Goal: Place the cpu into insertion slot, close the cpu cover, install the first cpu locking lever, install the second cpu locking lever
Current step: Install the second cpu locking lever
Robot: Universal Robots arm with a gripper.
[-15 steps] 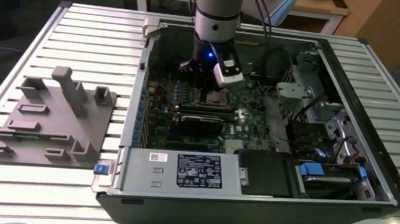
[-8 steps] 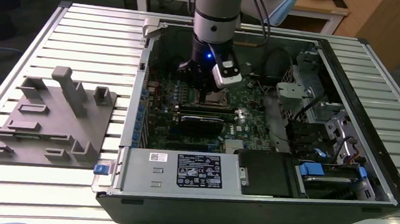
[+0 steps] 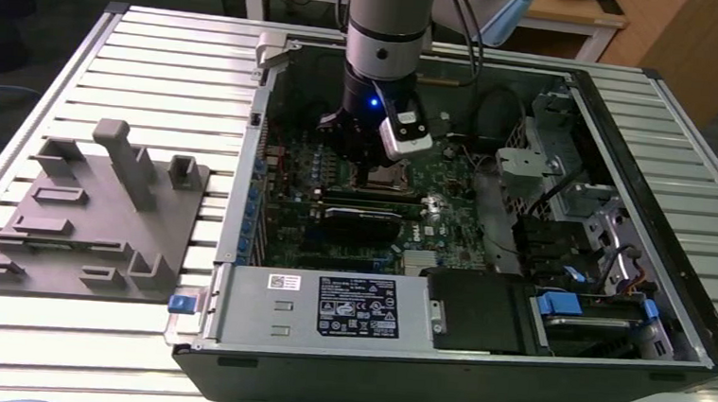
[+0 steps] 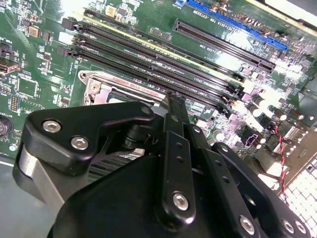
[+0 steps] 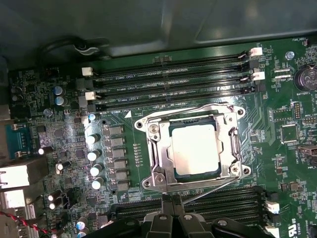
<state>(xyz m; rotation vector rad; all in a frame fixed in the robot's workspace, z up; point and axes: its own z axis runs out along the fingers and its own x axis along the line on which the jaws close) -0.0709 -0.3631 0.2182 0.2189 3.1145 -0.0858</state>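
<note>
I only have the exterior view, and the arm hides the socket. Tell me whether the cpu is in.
Observer: Yes. In the first wrist view the cpu lies flat in the slot.
Operator: Report the cover.
Observer: The cover is down around the cpu, and the cpu's grey top shows through its window.
Operator: Give me the claw's place.
Observer: The claw is at the slot's edge, next to a thin lever that slants away from the cover's corner. I cannot tell whether they touch.
</note>
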